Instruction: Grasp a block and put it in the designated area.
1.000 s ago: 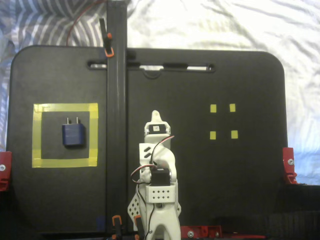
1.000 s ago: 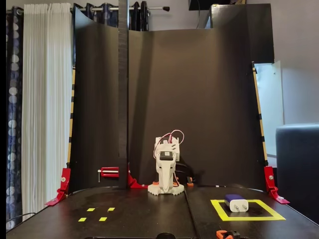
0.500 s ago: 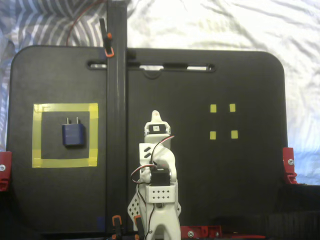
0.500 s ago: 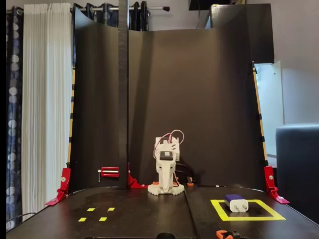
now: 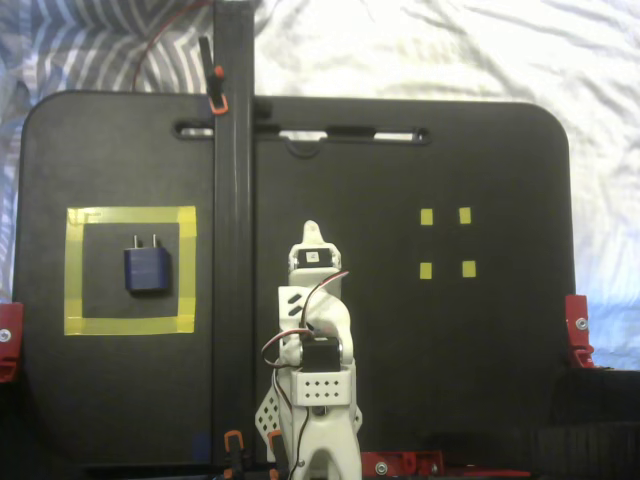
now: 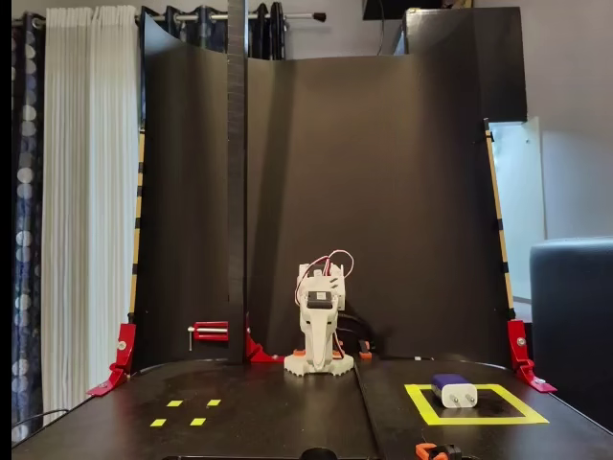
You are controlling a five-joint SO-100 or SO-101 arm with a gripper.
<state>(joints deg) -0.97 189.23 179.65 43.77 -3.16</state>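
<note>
The block (image 5: 146, 270) lies inside the designated area (image 5: 130, 326), on the black interior of the yellow tape square — clear of the tape on every side in the top-down fixed view, its two silver prongs pointing toward the far edge of the table (image 5: 400, 180). In the front fixed view the block (image 6: 450, 388) sits at the right, within the tape outline (image 6: 476, 419), showing a navy top and a pale face toward the camera.

The arm (image 5: 315, 350) is folded over its base at the near-middle of the table in the top-down view, well apart from the block, to the right of a dark vertical post (image 5: 232, 250). The gripper (image 5: 312, 236) points toward the far edge and holds nothing; whether its jaws are parted or closed I cannot tell. In the front view the gripper (image 6: 319, 356) slants down toward the camera — again too small to read.

Four small yellow squares (image 5: 446, 243) mark the right half of the table in the top-down view, and appear at the left (image 6: 186, 412) in the front view. Red clamps (image 5: 577, 330) grip the table's edges.
</note>
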